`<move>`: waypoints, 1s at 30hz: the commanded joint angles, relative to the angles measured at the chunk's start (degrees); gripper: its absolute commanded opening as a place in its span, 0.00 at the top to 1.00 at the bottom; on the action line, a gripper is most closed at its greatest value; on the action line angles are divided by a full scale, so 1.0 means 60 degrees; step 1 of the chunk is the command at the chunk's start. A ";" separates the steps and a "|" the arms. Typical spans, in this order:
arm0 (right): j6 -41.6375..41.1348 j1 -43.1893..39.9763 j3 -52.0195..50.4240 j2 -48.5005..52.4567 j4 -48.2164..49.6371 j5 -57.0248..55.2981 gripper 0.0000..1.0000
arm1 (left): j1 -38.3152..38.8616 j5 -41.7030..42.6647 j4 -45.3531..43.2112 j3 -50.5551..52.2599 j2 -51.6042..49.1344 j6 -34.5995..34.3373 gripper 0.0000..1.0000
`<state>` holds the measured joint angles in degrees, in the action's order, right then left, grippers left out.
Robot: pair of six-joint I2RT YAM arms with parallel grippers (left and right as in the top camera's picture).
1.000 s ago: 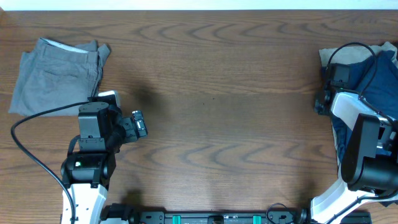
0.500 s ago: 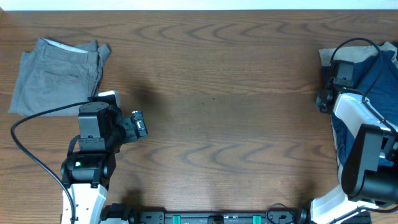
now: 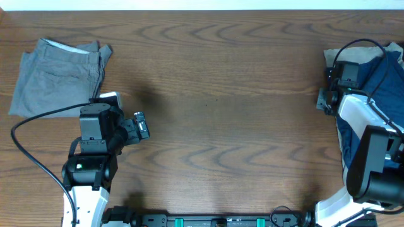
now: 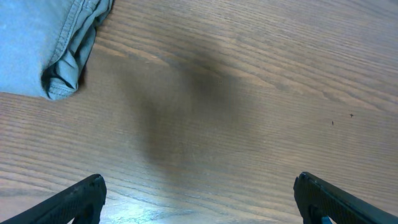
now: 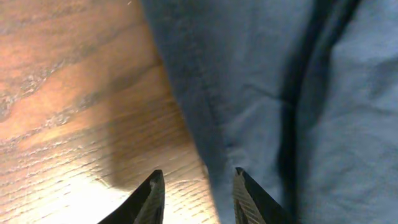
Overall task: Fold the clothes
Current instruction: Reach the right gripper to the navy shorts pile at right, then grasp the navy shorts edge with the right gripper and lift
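The grey pair (image 3: 57, 75) lies folded at the table's (image 3: 221, 94) left. Near it the left gripper (image 4: 199, 200) hangs wide open and empty. At the right edge the navy pair (image 3: 382, 79) lies crumpled; it looks soft, light and likely to sag. The right gripper (image 5: 194, 196), jaws narrowly apart and holding nothing, straddles its hem (image 5: 202, 118), a sound place to pinch.

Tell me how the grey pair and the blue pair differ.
Colour: the grey pair is light grey, the blue pair dark navy. Pose: the grey pair lies folded flat at the left; the blue pair lies rumpled at the right edge. Contact: no gripper is at the grey pair; the right gripper straddles the blue pair's edge. Both lie on the table.
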<state>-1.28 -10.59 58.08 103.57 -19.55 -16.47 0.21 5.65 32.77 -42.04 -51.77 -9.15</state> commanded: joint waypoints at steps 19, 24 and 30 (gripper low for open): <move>-0.0350 -0.0215 0.0102 0.0299 0.0157 -0.0525 0.99 | -0.0044 0.0055 0.0015 -0.0255 -0.0055 0.0084 0.02; -0.0346 -0.0204 0.0211 0.0106 -0.0015 -0.0244 0.99 | -0.0044 0.0055 0.0036 -0.0255 -0.0055 0.0084 0.02; -0.0240 -0.0160 0.1406 -0.1195 -0.1086 0.0193 0.99 | -0.0044 0.0055 0.0033 -0.0255 -0.0055 0.0084 0.02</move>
<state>-2.57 -11.03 61.14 102.69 -25.12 -17.61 0.21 5.65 32.88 -42.04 -51.77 -9.15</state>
